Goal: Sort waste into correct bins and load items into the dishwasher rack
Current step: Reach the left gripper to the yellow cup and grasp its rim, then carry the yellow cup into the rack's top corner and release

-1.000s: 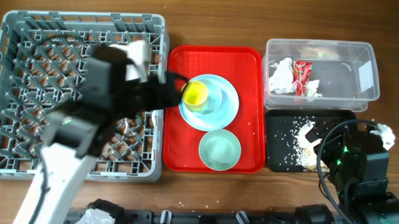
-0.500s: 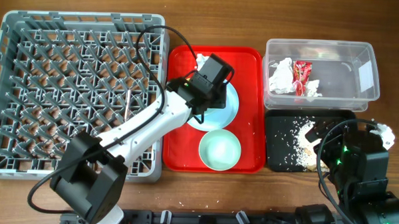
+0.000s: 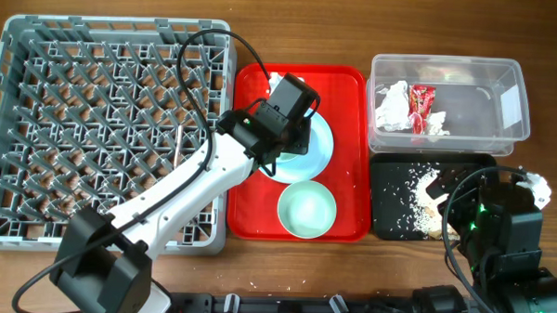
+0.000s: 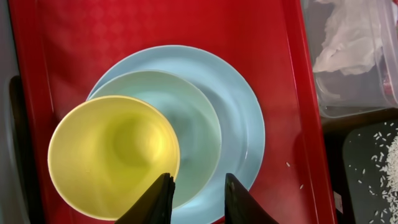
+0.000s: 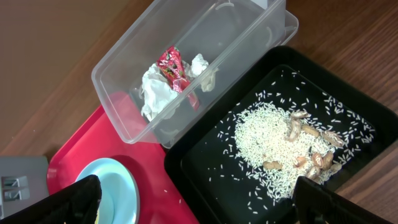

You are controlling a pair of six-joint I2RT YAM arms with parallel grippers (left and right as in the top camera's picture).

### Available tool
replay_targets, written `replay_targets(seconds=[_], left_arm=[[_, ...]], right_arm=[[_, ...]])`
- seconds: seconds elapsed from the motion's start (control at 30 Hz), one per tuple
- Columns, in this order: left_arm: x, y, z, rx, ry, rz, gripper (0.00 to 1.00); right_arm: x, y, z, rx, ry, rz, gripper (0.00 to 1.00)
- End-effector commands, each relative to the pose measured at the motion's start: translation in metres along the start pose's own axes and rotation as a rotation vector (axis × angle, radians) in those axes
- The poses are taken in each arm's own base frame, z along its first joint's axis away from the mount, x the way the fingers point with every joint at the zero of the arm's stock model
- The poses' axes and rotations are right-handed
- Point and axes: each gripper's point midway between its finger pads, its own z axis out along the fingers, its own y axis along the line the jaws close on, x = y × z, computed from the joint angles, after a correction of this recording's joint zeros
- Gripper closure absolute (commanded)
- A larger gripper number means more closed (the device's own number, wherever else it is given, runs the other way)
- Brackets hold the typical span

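In the left wrist view a yellow cup (image 4: pixel 112 155) stands in a small light blue bowl (image 4: pixel 193 118) on a light blue plate (image 4: pixel 239 124). My left gripper (image 4: pixel 198 193) hangs over them with its jaws narrowed. One finger is at the cup's rim and the other is outside it, over the plate. I cannot tell whether either touches. A pale green bowl (image 3: pixel 306 209) sits nearer the front of the red tray (image 3: pixel 351 85). My right gripper (image 5: pixel 205 205) is wide open above the near corner of the black tray (image 5: pixel 186 168), which holds rice scraps (image 5: pixel 261 137).
The grey dishwasher rack (image 3: pixel 116 25) fills the left side. The clear tub (image 3: pixel 504 76) at the back right holds a crumpled napkin (image 3: pixel 392 105) and a red wrapper (image 3: pixel 420 101). The right arm (image 3: pixel 503 248) stands at the front right, by the black tray (image 3: pixel 399 170).
The left arm swung from above the rack to over the plate on the red tray, and its jaws narrowed. The right arm has not moved.
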Motion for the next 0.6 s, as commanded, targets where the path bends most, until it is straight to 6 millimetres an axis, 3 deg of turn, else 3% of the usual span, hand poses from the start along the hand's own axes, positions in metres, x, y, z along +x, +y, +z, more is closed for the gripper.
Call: replay_targets(seconds=[0.0,0.2,0.37,0.43,0.57], left_arm=[[-0.002,0.002,0.012,-0.021,-0.001,0.019,0.73],[0.011,0.006,0.052,-0.053,0.056,0.024,0.78],[0.011,0.006,0.053,-0.053,0.057,0.025,0.94],[-0.005,0.003,0.038,-0.031,0.007,0.013,0.96],[-0.065,-0.004,-0.040,0.049,-0.198,-0.036,0.96]], right_arm=[[-0.003,0.003,-0.003,-0.010,-0.002,0.018,0.00],[-0.003,0.003,-0.003,-0.010,-0.002,0.018,0.00],[-0.003,0.003,-0.003,-0.010,-0.002,0.018,0.00],[-0.003,0.003,-0.003,-0.010,-0.002,0.018,0.00],[-0.003,0.003,-0.003,-0.010,-0.002,0.018,0.00]])
